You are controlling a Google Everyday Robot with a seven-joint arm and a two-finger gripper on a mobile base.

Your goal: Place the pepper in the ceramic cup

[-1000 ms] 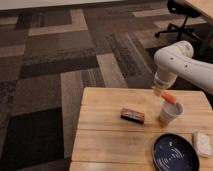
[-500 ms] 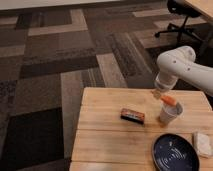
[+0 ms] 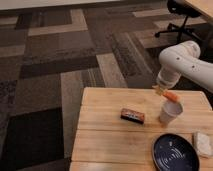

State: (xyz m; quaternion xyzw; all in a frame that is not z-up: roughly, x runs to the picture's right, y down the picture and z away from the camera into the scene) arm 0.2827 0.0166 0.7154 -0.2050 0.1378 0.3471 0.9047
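Observation:
My gripper (image 3: 162, 91) hangs from the white arm at the right side of the wooden table (image 3: 100, 135). It is shut on the orange-red pepper (image 3: 171, 96) and holds it nearly level, right over the mouth of the white ceramic cup (image 3: 168, 114). The cup stands upright on the table, just below and to the right of the gripper. The pepper's lower end is at the cup's rim.
A dark rectangular bar with an orange edge (image 3: 132, 115) lies left of the cup. A dark blue plate (image 3: 175, 152) sits at the front right, with a pale cloth-like object (image 3: 203, 144) beside it. An office chair (image 3: 182, 17) stands far back on the carpet.
The arm's elbow has swung to the right and up. The gripper and the pepper have stayed over the cup, shifting only slightly.

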